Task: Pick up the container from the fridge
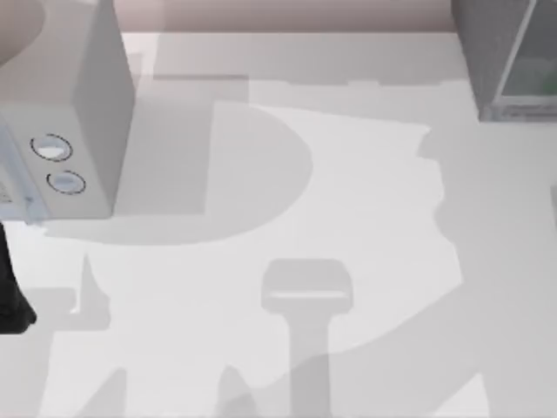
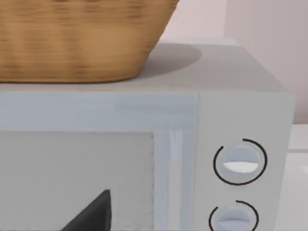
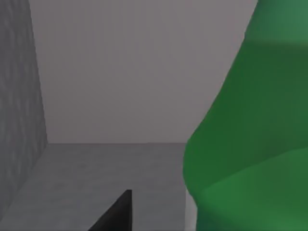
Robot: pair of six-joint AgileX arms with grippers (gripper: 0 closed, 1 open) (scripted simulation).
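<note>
The container (image 3: 250, 144) is a bright green bottle, seen very close in the right wrist view, with its shoulder narrowing upward. It stands on the grey floor inside the fridge (image 3: 110, 86), whose grey walls surround it. A dark part of my right gripper (image 3: 115, 214) sits just beside the bottle, and whether it touches the bottle is hidden. In the top view the fridge (image 1: 513, 61) stands at the far right corner with its glassy panel. My left arm (image 1: 13, 296) is at the table's left edge, and a dark part of the left gripper (image 2: 91, 214) faces the microwave.
A light grey microwave (image 1: 78, 113) with two round dials (image 2: 239, 162) stands at the far left. A woven basket (image 2: 82, 38) rests on top of it. The white table (image 1: 348, 192) spreads between microwave and fridge, crossed by arm shadows.
</note>
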